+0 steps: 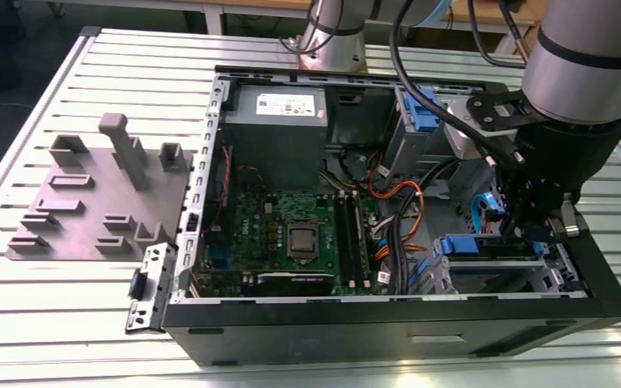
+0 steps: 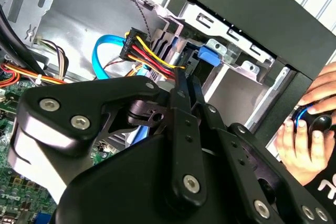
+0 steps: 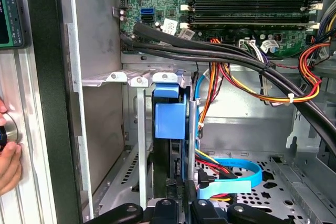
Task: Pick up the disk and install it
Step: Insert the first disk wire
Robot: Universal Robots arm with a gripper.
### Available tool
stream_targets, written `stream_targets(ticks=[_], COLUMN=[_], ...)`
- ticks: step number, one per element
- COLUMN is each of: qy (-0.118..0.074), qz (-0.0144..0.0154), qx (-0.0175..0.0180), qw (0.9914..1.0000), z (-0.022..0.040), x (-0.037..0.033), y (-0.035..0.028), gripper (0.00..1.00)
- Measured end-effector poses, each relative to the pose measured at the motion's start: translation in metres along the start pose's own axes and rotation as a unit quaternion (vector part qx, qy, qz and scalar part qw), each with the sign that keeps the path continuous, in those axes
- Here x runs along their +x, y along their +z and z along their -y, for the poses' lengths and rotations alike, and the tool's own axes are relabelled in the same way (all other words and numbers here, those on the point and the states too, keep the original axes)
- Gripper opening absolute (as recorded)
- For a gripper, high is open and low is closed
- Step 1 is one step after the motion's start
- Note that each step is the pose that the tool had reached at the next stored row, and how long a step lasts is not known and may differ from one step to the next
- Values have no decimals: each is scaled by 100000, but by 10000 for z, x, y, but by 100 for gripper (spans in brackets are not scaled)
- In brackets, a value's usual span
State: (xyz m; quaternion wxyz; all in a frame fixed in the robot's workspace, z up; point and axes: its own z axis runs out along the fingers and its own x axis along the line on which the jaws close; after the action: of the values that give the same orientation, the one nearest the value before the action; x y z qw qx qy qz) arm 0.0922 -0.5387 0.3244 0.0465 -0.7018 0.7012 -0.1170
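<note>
The disk point(image 1: 481, 246) stands on edge in the drive bay at the near corner of the open computer case point(image 1: 397, 323), on the exterior view's right. Its blue plastic end point(image 3: 170, 119) sits between the bay's silver rails, and the same blue tab point(image 2: 209, 56) appears in the second wrist view. My gripper point(image 1: 529, 233) reaches straight down into the bay from above. Its black fingers point(image 2: 178, 93) are drawn close together at the disk's upper end, with the gripper point(image 2: 185, 77) tight against the bay wall. The disk's body is hidden inside the bay.
The motherboard point(image 1: 289, 230) and a grey power supply point(image 1: 278, 105) fill the case. Orange, yellow and black cables point(image 3: 262, 82) and a blue flat cable point(image 3: 236, 174) run close to the bay. A grey fixture plate point(image 1: 95, 202) lies on the slatted table. A hand point(image 2: 307, 129) rests beside the case.
</note>
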Motion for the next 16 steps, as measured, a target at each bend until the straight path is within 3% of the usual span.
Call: stream_targets(ticks=[10, 12, 13, 16], qy=[8, 9, 9, 7], qz=[25, 31, 30, 19], qx=[-3, -4, -2, -3], qw=[100000, 100000, 100000, 100000], z=[0, -1, -1, 0], x=[0, 0, 0, 1], y=[1, 1, 1, -2], gripper=[16, 18, 24, 24])
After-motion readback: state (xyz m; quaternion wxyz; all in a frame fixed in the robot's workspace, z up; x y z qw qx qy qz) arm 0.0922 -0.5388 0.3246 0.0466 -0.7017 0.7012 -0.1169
